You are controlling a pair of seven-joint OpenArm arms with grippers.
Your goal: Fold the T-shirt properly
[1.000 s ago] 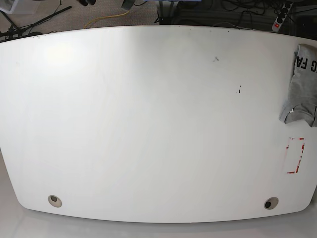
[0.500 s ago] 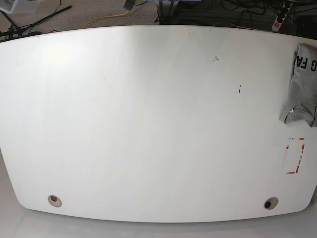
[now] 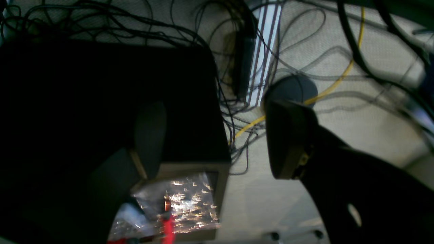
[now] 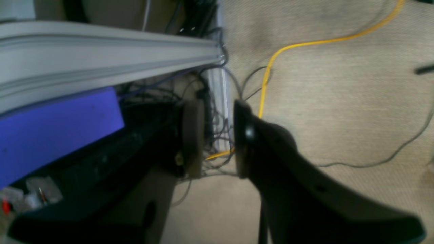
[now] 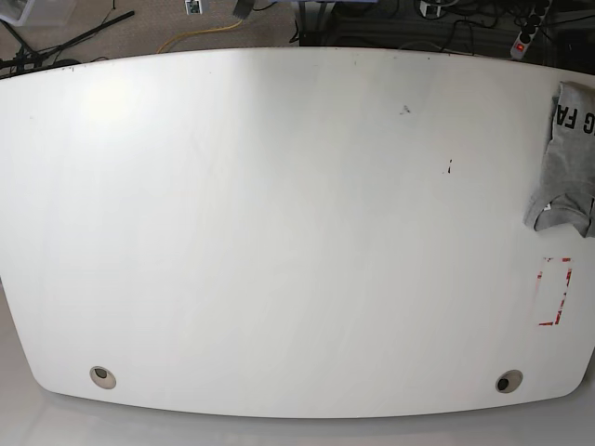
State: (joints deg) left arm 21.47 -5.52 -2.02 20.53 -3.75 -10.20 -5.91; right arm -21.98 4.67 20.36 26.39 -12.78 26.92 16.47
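T-shirt [image 5: 569, 163] bunched at table [image 5: 279, 232] edge, well apart from left gripper [image 3: 217, 135], right gripper [image 4: 217, 139]; both empty, only the left gapes. Judgement: reach over, pinch shirt's hem, drag toward centre.

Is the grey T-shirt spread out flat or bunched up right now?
Bunched up. The T-shirt lies crumpled at the table's right edge, partly out of frame, with only a few black letters showing.

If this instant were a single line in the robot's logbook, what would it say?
T-shirt: bunched at table right edge, unfolded | left gripper: open, empty, over floor cables | right gripper: mostly shut, empty, off table
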